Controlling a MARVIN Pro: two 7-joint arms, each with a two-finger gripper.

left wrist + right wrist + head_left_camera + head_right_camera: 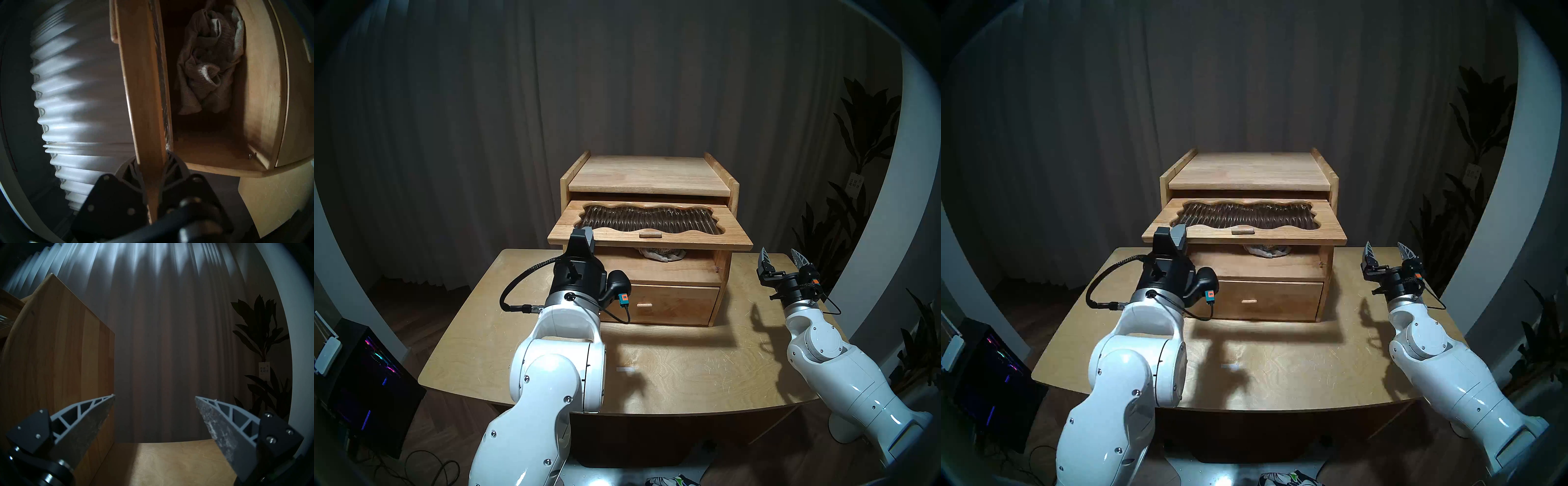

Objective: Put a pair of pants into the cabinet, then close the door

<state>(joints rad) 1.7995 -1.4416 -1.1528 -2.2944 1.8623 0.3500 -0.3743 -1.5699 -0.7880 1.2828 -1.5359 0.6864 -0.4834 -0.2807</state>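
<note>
Left tool (153,171) clamped on the door (650,234) at its 9 o'clock corner, one finger on each face of the panel. Door is lifted near-horizontal, hinged under the cabinet (648,176) top. Pair of pants (661,254) already inside the upper compartment, bunched toward the back, centre-right. Step in hand looks like closing: swing the door edge down along its arc toward 6 o'clock, keep grip square, release before the fingers pinch against the frame; check no cuff sticks out. Right tool (782,259) at 3 o'clock, fingers apart, empty, above the tabletop (687,366).
</note>
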